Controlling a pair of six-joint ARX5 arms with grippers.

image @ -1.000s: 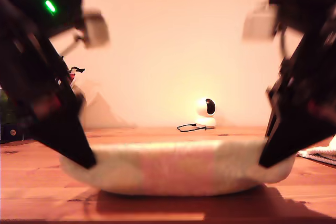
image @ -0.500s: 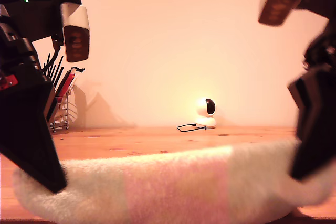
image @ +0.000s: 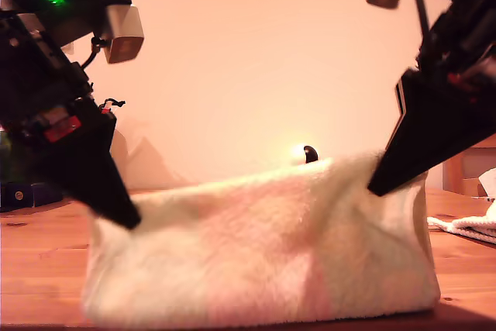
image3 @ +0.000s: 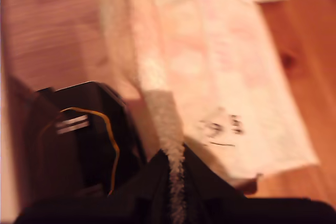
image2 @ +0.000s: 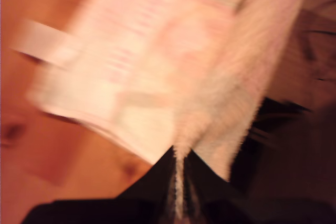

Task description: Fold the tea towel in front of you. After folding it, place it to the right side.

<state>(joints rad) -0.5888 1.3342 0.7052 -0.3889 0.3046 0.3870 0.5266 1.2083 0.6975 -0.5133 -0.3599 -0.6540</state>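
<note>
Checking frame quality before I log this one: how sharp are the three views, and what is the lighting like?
Exterior view: warm orange cast, tea towel soft and close to the lens, arms dark against the wall. First wrist view: heavy motion blur, towel smeared, only the pinch at my first gripper readable. Second wrist view: milder blur, wood table grain visible, my second gripper dark.

My second gripper [image3: 176,174] pinches the tea towel [image3: 220,77] edge above the wooden table [image3: 58,30].

Both wrist views were motion-blurred. The towel [image: 263,253] hid most of the small camera [image: 308,153] behind it. Both arms ran off the exterior view's edges.
</note>
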